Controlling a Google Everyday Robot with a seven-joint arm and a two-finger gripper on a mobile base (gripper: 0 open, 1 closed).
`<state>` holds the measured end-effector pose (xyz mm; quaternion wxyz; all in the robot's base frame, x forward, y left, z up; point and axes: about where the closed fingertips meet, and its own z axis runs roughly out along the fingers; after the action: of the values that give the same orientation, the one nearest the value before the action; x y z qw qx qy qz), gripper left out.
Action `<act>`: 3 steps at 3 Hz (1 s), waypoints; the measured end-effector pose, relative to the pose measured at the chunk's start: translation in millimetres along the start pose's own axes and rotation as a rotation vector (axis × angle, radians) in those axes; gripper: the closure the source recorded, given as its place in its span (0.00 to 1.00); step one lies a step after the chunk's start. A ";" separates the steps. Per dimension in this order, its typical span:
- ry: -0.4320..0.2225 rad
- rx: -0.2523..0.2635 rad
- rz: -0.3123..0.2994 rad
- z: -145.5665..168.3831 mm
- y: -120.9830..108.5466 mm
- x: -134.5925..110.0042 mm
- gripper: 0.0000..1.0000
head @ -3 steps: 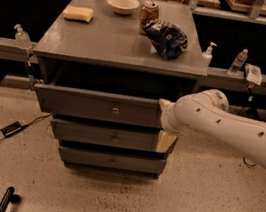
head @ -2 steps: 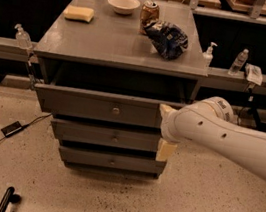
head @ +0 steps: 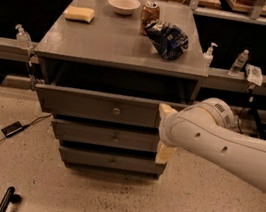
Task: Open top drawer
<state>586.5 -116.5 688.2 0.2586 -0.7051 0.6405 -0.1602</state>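
Observation:
The top drawer (head: 87,105) is the widest grey front under the table top, with a small brass knob (head: 116,110) at its centre. A dark gap shows above its front panel. My gripper (head: 165,134) is at the right end of this drawer's front, well to the right of the knob. One cream finger (head: 164,112) lies against the panel's right end and the other (head: 165,154) is lower, by the middle drawer. The fingers stand apart and hold nothing. My white arm (head: 227,149) comes in from the right.
Two narrower drawers (head: 112,137) sit below. On the table top (head: 109,38) are a yellow sponge (head: 79,14), a white bowl (head: 123,5), a can (head: 150,13) and a blue chip bag (head: 167,38). A cable and a black box (head: 12,128) lie on the floor at left.
My arm has swung and the gripper has shifted slightly up along the drawer's right end. The drawer front has not visibly moved.

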 end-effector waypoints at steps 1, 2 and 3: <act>-0.015 -0.001 0.003 8.1 -23.5 0.4 0.00; -0.039 -0.035 -0.009 29.1 -55.1 -2.9 0.00; -0.095 -0.098 0.006 59.6 -86.3 -4.4 0.00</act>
<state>690.0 -98.7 689.3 0.2541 -0.7217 0.6369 -0.0941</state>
